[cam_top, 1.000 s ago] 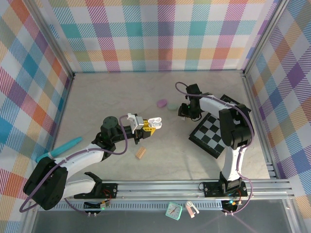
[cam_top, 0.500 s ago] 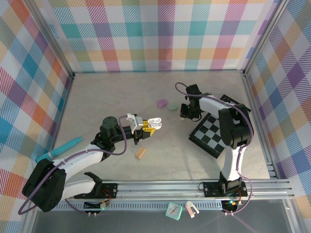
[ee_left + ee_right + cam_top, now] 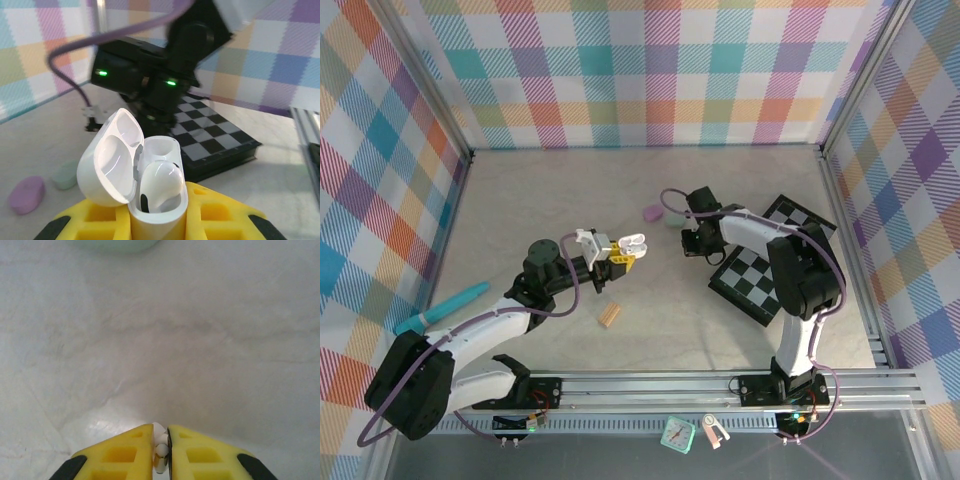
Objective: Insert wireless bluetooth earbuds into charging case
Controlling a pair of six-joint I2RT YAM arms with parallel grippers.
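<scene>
Left end effector (image 3: pixel 618 256): clamped tight on the charging case (image 3: pixel 150 210), which it holds up off the surface (image 3: pixel 540 200).
Charging case: white, lid flipped up (it leans left in the wrist view), with one seated earbud (image 3: pixel 161 181) in a socket.
Purple case (image 3: pixel 653 212): lying on the surface, pale green case (image 3: pixel 65 174) just beside it.
Right end effector (image 3: pixel 161 442): jaws nearly together, pinching a white earbud (image 3: pixel 161 452), low over the surface near the pale green case.
Chessboard (image 3: pixel 760 285): flat on the surface, furthest right.
</scene>
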